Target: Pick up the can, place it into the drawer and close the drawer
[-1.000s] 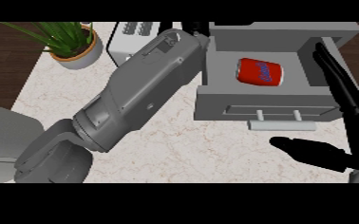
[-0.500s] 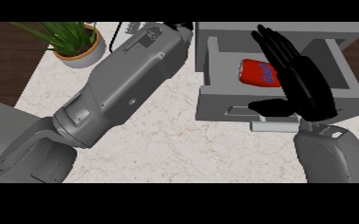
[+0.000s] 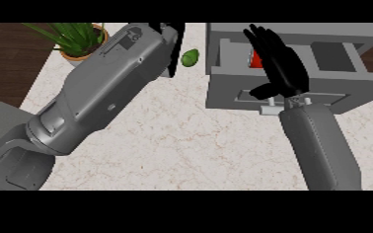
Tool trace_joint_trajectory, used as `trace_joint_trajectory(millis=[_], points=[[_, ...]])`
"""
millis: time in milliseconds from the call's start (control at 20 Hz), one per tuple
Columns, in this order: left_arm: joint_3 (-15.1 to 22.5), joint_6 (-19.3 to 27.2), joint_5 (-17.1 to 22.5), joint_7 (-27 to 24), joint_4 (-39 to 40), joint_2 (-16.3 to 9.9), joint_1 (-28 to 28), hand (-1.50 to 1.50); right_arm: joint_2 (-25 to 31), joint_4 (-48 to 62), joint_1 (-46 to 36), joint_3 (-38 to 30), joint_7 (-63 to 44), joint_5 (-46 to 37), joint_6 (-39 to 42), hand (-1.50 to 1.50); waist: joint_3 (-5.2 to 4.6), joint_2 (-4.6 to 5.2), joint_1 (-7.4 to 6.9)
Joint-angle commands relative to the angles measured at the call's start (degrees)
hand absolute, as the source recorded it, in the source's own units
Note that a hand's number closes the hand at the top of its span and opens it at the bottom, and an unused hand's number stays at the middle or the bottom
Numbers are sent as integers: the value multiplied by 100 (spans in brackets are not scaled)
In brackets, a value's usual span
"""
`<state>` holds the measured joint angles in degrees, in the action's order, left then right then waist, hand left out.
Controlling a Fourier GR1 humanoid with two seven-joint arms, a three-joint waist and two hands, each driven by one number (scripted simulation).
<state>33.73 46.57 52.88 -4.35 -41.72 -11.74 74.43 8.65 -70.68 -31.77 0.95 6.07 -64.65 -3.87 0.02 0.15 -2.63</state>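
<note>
A pale marbled desk (image 3: pixel 182 143) with faint brown veining is seen, a grey drawer (image 3: pixel 241 96) showing a sliver of red can (image 3: pixel 255 60), a black right robot hand (image 3: pixel 280 69), a green fruit (image 3: pixel 190 58), and a green-leaved plant (image 3: pixel 73 37) in a tan pot.

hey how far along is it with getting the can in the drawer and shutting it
Done: the red can already lies inside the open drawer. In hand: the right hand, fingers straight, sits over the drawer just above its handle. Left: pushing the drawer shut. The left hand is mostly hidden.
</note>
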Motion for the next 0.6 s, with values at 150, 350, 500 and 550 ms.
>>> trace_joint_trajectory(millis=[150, 350, 500, 550], points=[[-15, 144, -269, 352, -628, -457, -284, -150, -335, 1892, -590, 38, -62, -742, -1338, -150, 2, 12, 45], [-30, 79, -343, 452, -929, -562, -437, -150, -122, 2939, -1195, -356, 54, -796, -1887, -150, 6, 52, -36], [-102, -46, -382, 608, -1066, -860, -480, -150, -227, 3359, -1481, -479, 52, -797, -2220, -150, 7, 67, -43], [-9, 97, -399, 669, -1299, -820, -636, -150, -87, 3531, -1259, -539, 281, -808, -2564, -150, 9, 63, -98]])
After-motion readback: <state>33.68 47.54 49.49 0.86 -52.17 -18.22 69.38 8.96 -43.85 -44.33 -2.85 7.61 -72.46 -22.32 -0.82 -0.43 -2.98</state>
